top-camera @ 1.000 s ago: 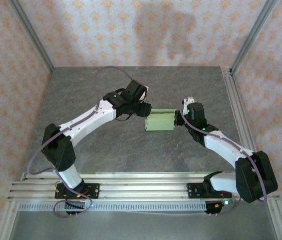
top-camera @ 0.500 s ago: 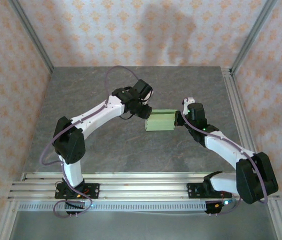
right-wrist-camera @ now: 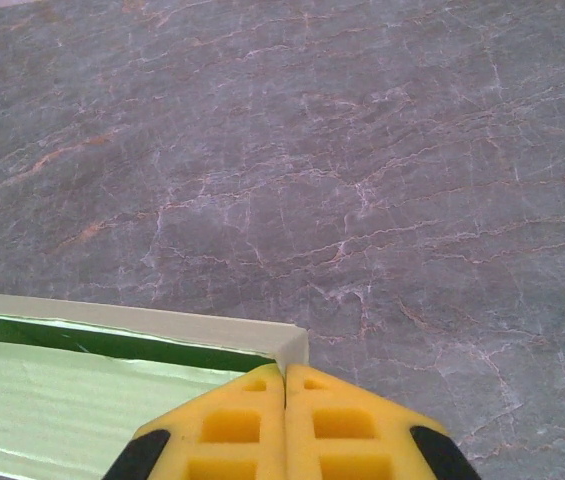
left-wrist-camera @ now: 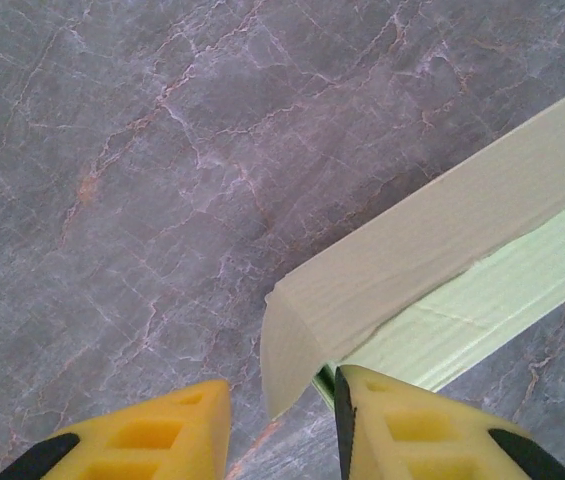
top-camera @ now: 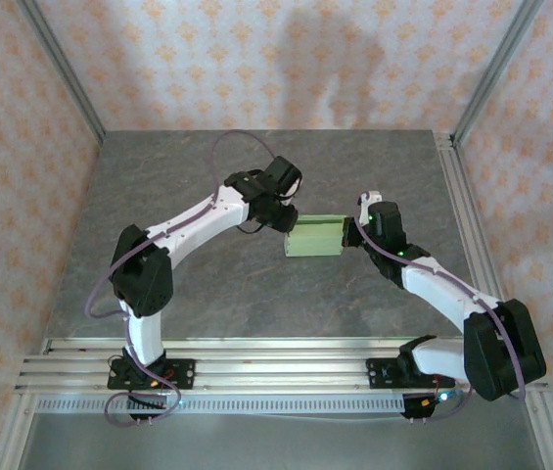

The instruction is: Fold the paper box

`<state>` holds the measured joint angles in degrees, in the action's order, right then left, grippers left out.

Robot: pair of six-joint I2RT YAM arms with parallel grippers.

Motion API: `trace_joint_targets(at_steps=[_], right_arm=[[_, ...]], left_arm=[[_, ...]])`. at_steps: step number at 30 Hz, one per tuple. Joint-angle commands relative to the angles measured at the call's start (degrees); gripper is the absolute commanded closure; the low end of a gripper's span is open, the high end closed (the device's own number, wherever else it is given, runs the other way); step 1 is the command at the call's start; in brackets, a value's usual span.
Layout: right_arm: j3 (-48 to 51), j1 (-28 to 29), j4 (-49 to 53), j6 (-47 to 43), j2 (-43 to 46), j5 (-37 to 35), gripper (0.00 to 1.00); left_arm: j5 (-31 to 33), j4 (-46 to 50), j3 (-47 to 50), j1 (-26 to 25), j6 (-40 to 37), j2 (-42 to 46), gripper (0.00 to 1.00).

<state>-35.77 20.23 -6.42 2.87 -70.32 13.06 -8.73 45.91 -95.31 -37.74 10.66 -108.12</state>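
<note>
Pinching the end flap of the box (top-camera: 315, 238), lying on the bench (top-camera: 207, 294), wants the half-open left gripper (left-wrist-camera: 282, 425), now straddling that flap, centred on the fold while the shut right gripper (right-wrist-camera: 284, 400) braces the other end.

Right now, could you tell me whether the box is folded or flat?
Partly folded: the box has raised walls, but its top looks open.

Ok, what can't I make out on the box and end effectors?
Top external: the body of the left end effector hides whether it touches the paper box.
Left wrist: the box's far end is cut off by the right frame edge.
Right wrist: the shut right end effector covers part of the box's end wall; pinching card or not is unclear.
</note>
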Motion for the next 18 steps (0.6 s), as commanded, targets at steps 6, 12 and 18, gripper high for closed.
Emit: trace_joint_targets(at_steps=[6, 12, 18], right_arm=[[1.3, 0.5, 2.1, -0.6, 0.8, 0.1, 1.0], [1.4, 0.6, 2.3, -0.8, 1.0, 0.2, 1.0], [1.3, 0.5, 2.4, -0.9, 0.9, 0.4, 1.0]], left_arm=[[-1.9, 1.5, -2.4, 0.4, 2.0, -0.6, 0.77], [-2.4, 1.4, -2.3, 0.3, 3.2, -0.6, 0.82], [-2.9, 2.3, -3.2, 0.3, 4.4, -0.8, 0.87]])
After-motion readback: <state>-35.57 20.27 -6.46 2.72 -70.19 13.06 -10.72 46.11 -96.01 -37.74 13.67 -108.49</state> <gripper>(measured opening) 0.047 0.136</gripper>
